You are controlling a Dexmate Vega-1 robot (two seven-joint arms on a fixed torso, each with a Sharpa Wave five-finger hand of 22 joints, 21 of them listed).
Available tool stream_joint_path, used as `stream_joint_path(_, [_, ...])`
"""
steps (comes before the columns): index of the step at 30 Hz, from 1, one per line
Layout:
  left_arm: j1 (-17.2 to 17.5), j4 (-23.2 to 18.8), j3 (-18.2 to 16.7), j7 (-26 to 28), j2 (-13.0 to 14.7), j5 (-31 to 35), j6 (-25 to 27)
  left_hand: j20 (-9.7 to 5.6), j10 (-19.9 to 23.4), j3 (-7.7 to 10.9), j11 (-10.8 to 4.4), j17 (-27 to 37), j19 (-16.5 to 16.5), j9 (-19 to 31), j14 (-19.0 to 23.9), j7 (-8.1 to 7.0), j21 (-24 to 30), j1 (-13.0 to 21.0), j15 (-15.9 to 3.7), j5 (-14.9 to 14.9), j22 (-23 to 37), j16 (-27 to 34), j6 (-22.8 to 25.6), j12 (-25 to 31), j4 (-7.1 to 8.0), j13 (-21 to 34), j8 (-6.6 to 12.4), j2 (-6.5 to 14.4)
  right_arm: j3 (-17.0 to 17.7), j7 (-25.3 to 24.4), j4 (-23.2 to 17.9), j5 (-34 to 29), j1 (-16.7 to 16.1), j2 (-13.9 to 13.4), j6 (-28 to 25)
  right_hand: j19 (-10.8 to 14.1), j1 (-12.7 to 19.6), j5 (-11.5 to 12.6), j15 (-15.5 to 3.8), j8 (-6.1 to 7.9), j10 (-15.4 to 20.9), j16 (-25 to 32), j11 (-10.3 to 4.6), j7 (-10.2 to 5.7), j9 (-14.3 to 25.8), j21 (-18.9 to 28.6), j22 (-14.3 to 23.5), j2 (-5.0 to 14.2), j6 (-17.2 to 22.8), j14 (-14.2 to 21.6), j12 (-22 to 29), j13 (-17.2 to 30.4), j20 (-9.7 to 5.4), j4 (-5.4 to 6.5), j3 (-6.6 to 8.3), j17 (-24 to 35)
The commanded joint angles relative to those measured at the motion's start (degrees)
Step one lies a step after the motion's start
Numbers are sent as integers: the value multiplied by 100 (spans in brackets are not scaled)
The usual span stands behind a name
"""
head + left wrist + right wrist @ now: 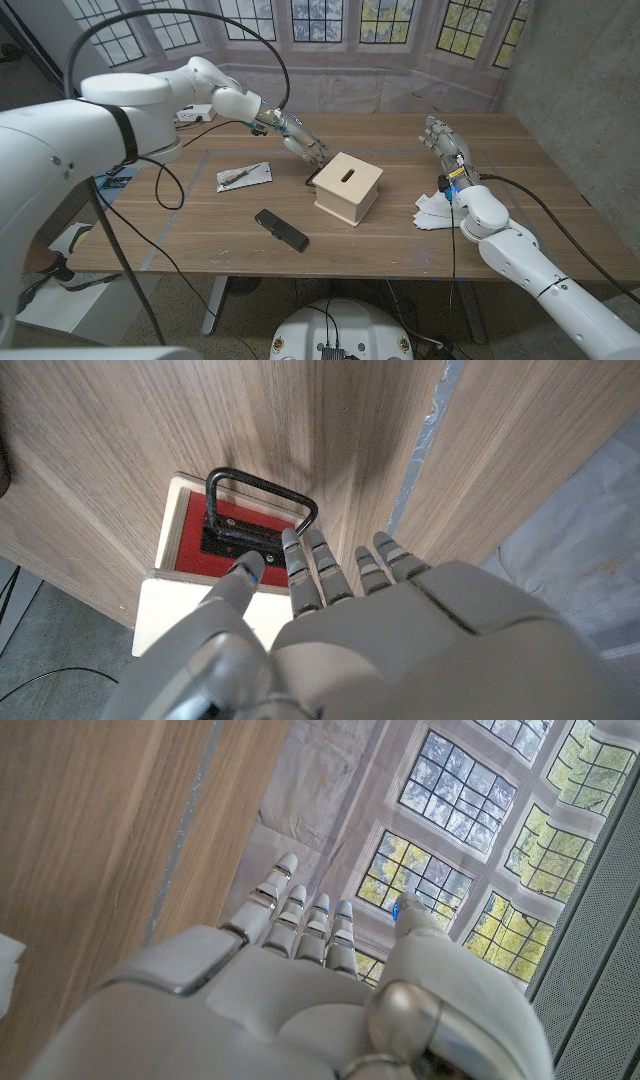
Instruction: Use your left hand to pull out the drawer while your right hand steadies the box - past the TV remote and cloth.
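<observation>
Handle (pixel 262 503) near left hand (pixel 330 630)

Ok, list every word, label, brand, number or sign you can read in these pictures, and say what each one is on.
None can be read.
TV remote: any button markings are too small to make out.
Flat packet left of the wooden box: dark marks, blurred, not readable.
White cloth by the right hand: no print visible.
Drawer front with its black handle, near the left hand: plain, no lettering.
</observation>
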Motion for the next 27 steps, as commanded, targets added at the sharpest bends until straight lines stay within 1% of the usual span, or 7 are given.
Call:
stream_joint_path(1, [123,-11,-107,-263,30,-234,31,8,25,37,-23,2,-6,9,-12,1,31,-62,0,-6,18,7,27,-15,22,8,28,-1,-6,-144,-205,-273,10,-131,-244,6,2,40,-179,24,-22,25,6,1,25,16,15,25,-16,-29,16,21,-88,-31,6,7])
stream_joint_path(12, [268,-18,-229,-441,-26,-345,321,8,30,44,-31,0,-6,7,-7,-2,36,-71,6,-12,18,8,26,-17,19,7,29,-2,-128,-259,-518,-710,200,-301,-667,7,4,41,-185,28,-23,31,-2,-3,25,17,15,27,-6,-20,17,20,-83,-34,11,6])
stream_joint_path(16, [343,-25,-362,-713,-47,-549,468,3,38,46,-35,0,-1,7,-6,-3,40,-75,-6,-14,18,8,32,-16,17,6,32,-2,-165,-307,-663,-866,228,-374,-860,-2,5,41,-193,26,-36,29,-26,-11,25,14,15,26,-10,-24,12,20,-91,-36,12,6])
stream_joint_path(18, [356,-27,-378,-751,-68,-551,517,2,34,47,-39,0,1,7,-5,-6,41,-76,-6,-15,17,8,34,-19,16,6,32,-3,-177,-316,-715,-919,233,-399,-923,-1,4,41,-190,27,-27,30,-28,-8,25,15,15,27,-9,-25,16,20,-88,-35,12,6])
stream_joint_path(24, [433,-35,-512,-1106,-118,-767,584,-4,37,50,-39,-1,4,6,-2,-11,44,-82,-18,-19,17,8,36,-20,13,5,33,-5,-180,-322,-792,-988,227,-418,-1007,7,6,41,-184,28,-21,32,0,-2,25,18,14,27,-7,-22,19,20,-76,-38,15,5])
stream_joint_path(27, [435,-36,-523,-1130,-138,-771,545,-3,34,50,-52,-1,5,6,2,-14,45,-84,-20,-21,17,9,38,-22,12,5,34,-6,-163,-316,-803,-985,204,-419,-1008,3,6,41,-189,28,-27,30,-6,-5,25,17,14,27,-8,-25,16,20,-83,-38,16,5])
